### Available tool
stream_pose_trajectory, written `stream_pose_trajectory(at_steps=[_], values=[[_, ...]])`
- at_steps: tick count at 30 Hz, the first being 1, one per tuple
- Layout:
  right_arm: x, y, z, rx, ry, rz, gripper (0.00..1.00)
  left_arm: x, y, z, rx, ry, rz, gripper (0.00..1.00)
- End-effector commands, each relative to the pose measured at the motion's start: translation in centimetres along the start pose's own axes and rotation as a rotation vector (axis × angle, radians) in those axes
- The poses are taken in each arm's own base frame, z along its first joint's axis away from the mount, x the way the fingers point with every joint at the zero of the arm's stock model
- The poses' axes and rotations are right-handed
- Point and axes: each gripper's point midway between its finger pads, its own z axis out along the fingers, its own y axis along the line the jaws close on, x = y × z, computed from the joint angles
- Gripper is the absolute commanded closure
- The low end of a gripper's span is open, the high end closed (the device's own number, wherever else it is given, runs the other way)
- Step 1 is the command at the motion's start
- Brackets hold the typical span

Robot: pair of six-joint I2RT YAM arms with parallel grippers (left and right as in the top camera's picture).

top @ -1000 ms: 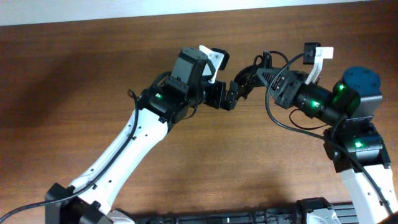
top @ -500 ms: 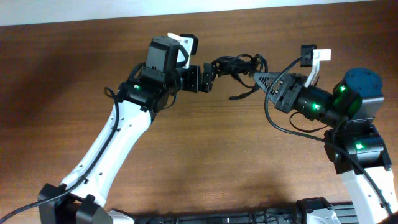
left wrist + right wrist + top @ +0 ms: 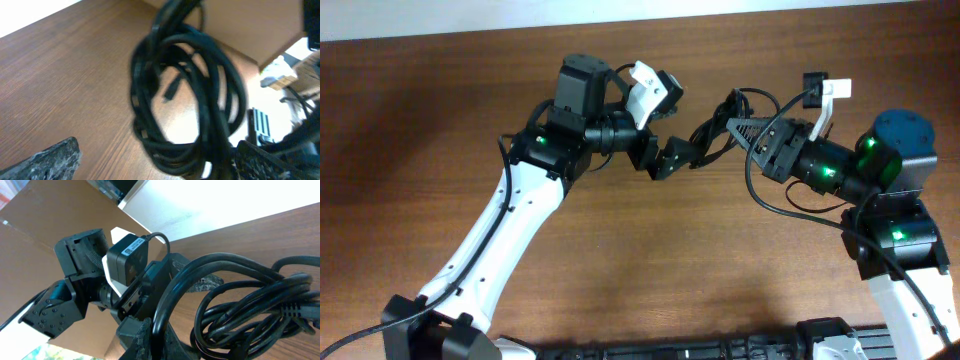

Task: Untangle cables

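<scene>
Surface: brown wood-grain table; a pale strip runs along its far edge.
Left arm: white with black joints; reaches from the near edge toward the far middle of the table; a green light glows on its upper joint.
Left gripper: jaws spread wide; in the wrist view its fingers sit at the two lower corners with the bundle hanging between them; nothing is pinched.
Cables: thin black cords wound into one tangled bundle, held above the table between the two grippers; the left wrist view shows several overlapping loops, blurred, with a small plug inside the ring.
Right gripper: jaws closed together on strands of the bundle; in its own view the cords bend up and away from the clamp.
Right arm: black and white, at the right edge; green lights are lit.
</scene>
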Motion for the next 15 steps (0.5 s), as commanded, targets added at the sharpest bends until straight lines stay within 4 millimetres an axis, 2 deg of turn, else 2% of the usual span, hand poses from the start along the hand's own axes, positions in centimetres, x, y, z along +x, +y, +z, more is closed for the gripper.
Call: stream_pose_trajectory(at_steps=[1,9,10,12,13,15], values=[[-0.3,2.5,-0.6,-0.074,-0.003,-0.074,0.96,-0.1,-1.3,0.2,0.085,-0.014,0.049,0.01],[0.0,3.2,-0.6,-0.114,0.018,-0.088,0.96,-0.1,-1.3,0.2,0.083,-0.012,0.047,0.01],[0.1,3.4,-0.7,-0.125,0.026,-0.09,0.96,0.0,-1.0,0.2,0.069,-0.009,0.047,0.03],[0.3,3.7,-0.7,-0.139,0.036,-0.091,0.96,0.0,-0.9,0.2,0.063,-0.007,0.047,0.13],[0.3,3.7,-0.7,-0.142,0.039,-0.091,0.96,0.0,-0.9,0.2,0.063,-0.008,0.048,0.12],[0.4,4.0,-0.7,-0.154,0.044,-0.097,0.96,-0.1,-0.9,0.2,0.062,-0.01,0.05,0.06]])
